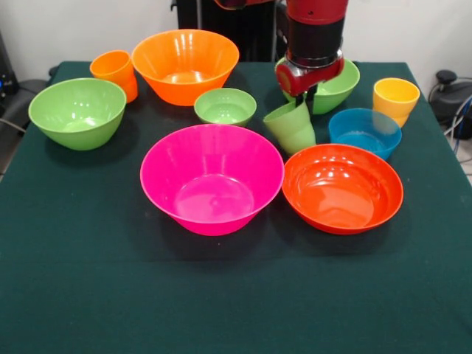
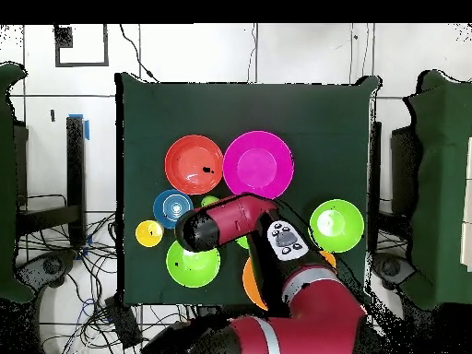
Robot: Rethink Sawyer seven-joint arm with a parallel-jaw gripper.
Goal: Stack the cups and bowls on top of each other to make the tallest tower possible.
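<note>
Gripping the green cup (image 1: 292, 126) by its rim, pincer (image 1: 307, 98) pinching it (cup tilted), between small green bowl (image 1: 225, 106) and blue bowl (image 1: 364, 131), pink bowl (image 1: 212, 178) near on the table (image 1: 88, 280).

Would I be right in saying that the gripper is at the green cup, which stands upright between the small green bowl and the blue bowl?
Not quite: the green cup is tilted, not upright, as the front view shows. The rest holds: the gripper is at its rim, and it sits between the small green bowl and the blue bowl.
</note>
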